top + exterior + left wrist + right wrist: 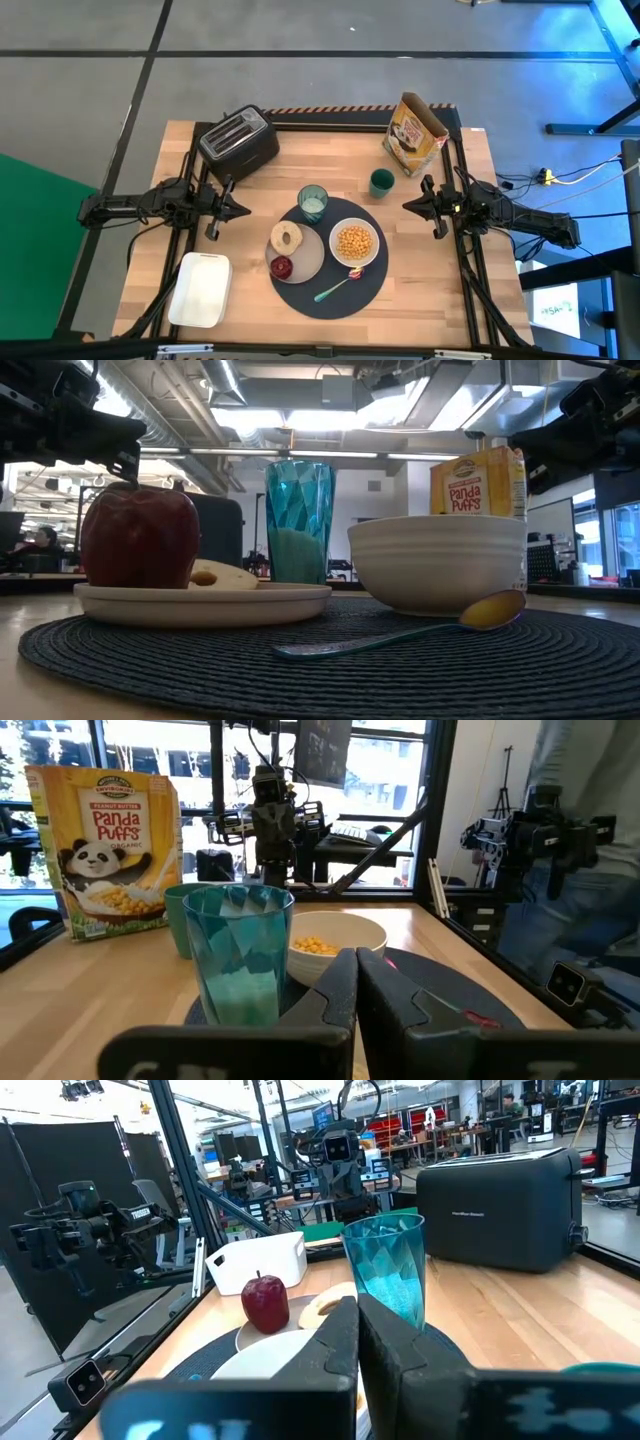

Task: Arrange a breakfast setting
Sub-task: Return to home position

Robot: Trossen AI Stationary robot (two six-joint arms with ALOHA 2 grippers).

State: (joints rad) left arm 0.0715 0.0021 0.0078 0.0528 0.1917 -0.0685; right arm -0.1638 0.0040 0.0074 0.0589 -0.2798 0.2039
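Looking at the glass (pixel 312 201), upright on the mat (pixel 300 298) mid-table. Parked either side with left gripper (pixel 246 209) and right gripper (pixel 406 206) pinched shut, empty. Probably slick and breakable; best clasped mid-wall.

Woven matt mat (pixel 150 660), glossy bowl (pixel 437 565), wooden table (pixel 420 300)

The table (pixel 440 290) is carrying one of nearly every kind: one round dark mat (pixel 330 296), one beige plate (pixel 311 256), one white bowl (pixel 437 560), one bluish glass (pixel 312 201), one teal spoon (pixel 338 288), one bagel (pixel 286 237) and one red fruit (pixel 281 266). Apart from that set, one black toaster (pixel 238 142), one white tray (pixel 200 290), one cereal box (pixel 414 134) and one small green cup (pixel 381 182) are standing as singles too. Only one kind is coming as a pair (the left gripper (pixel 244 208) and the right gripper (pixel 408 205)), making two.
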